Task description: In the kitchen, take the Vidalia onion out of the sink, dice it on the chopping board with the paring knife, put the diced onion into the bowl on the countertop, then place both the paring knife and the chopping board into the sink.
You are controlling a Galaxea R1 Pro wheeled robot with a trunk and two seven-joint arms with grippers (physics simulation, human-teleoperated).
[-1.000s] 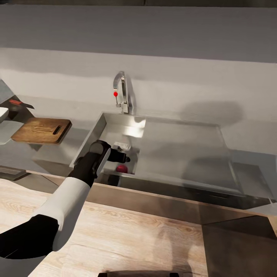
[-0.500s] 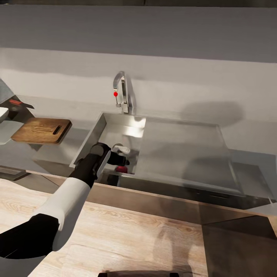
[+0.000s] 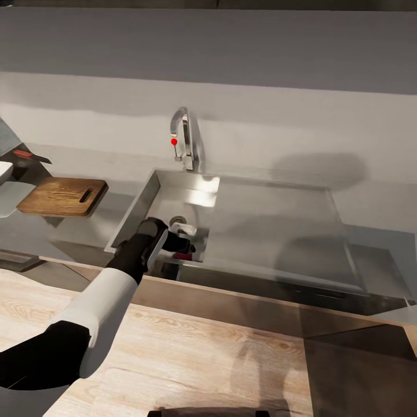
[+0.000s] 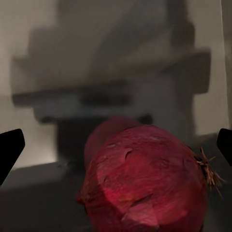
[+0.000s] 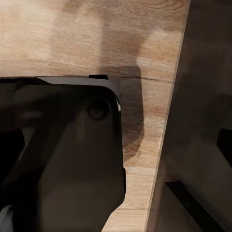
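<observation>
While spread, left tool (image 4: 116, 150) flanks onion (image 4: 145, 181)

The long grey reflective countertop (image 3: 75, 231) is seen w/ 1 brown wooden chopping board (image 3: 62, 196) laid flat on it, left of the inset stainless-steel sink (image 3: 278, 231).

No text, label or number — nothing readable anywhere.
</observation>
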